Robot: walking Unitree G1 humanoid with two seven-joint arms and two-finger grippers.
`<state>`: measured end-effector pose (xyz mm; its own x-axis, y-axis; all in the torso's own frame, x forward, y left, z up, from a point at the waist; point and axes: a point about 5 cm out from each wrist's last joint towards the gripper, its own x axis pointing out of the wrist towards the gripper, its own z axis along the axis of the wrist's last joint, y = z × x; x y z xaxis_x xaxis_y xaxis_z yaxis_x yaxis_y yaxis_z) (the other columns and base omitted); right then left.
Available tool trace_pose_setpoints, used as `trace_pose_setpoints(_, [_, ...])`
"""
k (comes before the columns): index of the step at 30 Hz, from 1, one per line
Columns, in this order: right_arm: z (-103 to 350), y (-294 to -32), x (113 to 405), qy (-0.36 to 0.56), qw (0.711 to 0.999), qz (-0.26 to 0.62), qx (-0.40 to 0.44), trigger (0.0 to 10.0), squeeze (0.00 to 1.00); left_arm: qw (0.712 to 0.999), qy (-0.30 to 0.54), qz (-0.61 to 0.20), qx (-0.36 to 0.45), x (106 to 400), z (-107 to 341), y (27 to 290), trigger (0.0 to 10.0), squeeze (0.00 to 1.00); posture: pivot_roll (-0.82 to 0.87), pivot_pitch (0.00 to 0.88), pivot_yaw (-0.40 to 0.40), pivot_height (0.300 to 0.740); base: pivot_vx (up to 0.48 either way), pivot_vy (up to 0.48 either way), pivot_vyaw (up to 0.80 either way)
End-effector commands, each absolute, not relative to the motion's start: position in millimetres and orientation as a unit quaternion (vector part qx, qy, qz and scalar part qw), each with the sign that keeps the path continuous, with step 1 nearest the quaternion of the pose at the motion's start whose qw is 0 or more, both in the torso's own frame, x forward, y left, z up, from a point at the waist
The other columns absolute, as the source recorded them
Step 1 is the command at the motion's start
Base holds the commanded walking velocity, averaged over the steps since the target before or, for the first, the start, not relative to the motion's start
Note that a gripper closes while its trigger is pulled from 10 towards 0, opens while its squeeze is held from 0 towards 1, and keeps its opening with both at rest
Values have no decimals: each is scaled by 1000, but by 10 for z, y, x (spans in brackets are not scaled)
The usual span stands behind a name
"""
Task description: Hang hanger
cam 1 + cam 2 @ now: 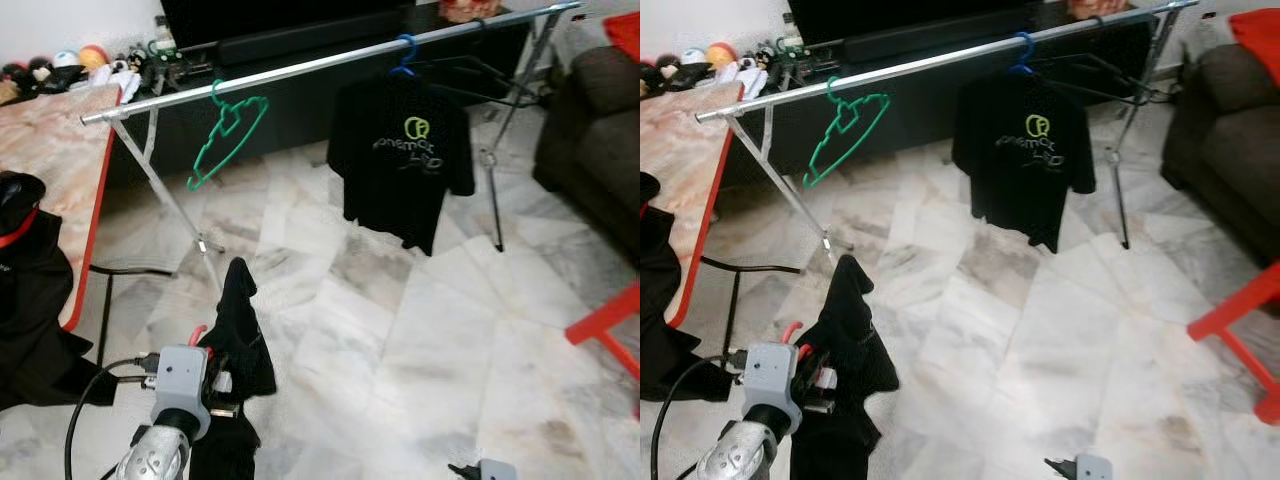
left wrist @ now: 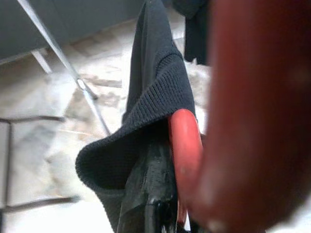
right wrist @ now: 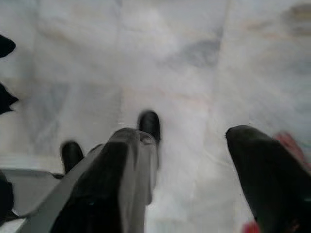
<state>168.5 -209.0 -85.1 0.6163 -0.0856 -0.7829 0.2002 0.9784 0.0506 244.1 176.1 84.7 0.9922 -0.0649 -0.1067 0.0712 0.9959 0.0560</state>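
standing before a silver clothes rail (image 1: 330, 62) that ran across the marble floor (image 1: 420, 340), the robot kept its left gripper (image 1: 215, 385) low and near its body, fingers clamped on a red hanger (image 2: 187, 145) draped in a black garment (image 1: 238, 330); the left wrist view showed a ribbed black hem (image 2: 146, 111) folded over the red bar, pressed against one black finger (image 2: 153, 194). the held hanger was well apart from the rail and below it. an empty green hanger (image 1: 228, 135) hung tilted near the rail's left end, and a black t-shirt (image 1: 400, 160) with a green logo hung on a blue hanger (image 1: 404, 52) further along to the right. a marble-topped table with a red edge (image 1: 100, 200) stood at left, dark clothing (image 1: 25, 290) piled on its near end. a dark sofa (image 1: 595, 130) stood at right. the right gripper (image 3: 192, 145) hung idle over the floor, its two fingers spread with nothing between them.
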Motion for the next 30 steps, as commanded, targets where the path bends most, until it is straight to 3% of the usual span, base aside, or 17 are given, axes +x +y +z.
trace_pose_setpoints(1, [-887, -2023, 1638, 441, 891, -77, 73, 10000, 0, 998, 48, -37, 28, 2440, 831, 1777, 10000, 0, 38, 99, 42, 740, -296, 0, 0])
trace_pose_setpoints(8, [-881, -2020, 1660, 442, 891, -83, 65, 10000, 0, 999, 33, -39, 16, 2593, 849, 1758, 10000, 0, 35, 6, 22, 740, -296, 0, 0])
trace_pose_setpoints(15, [-856, -2034, 1702, 431, 897, -79, 56, 10000, 0, 999, 20, -46, 9, 2700, 872, 1698, 10000, 0, 49, 0, 8, 740, -296, 0, 0])
trace_pose_setpoints(19, [-841, -2031, 1724, 419, 903, -80, 58, 10000, 0, 995, 53, -90, 0, 2710, 804, 1612, 10000, 0, 46, 0, 12, 740, -188, 0, 0])
trace_pose_setpoints(25, [-793, -2012, 1782, 383, 919, -76, 64, 10000, 0, 968, 122, -213, 54, 2699, 722, 1380, 10000, 0, 46, 0, 40, 740, 0, 0, 0])
trace_pose_setpoints(30, [-751, -1991, 1832, 354, 930, -70, 74, 10000, 0, 949, 149, -263, 85, 2707, 755, 1286, 10000, 0, 35, 0, 62, 740, 0, 0, 0])
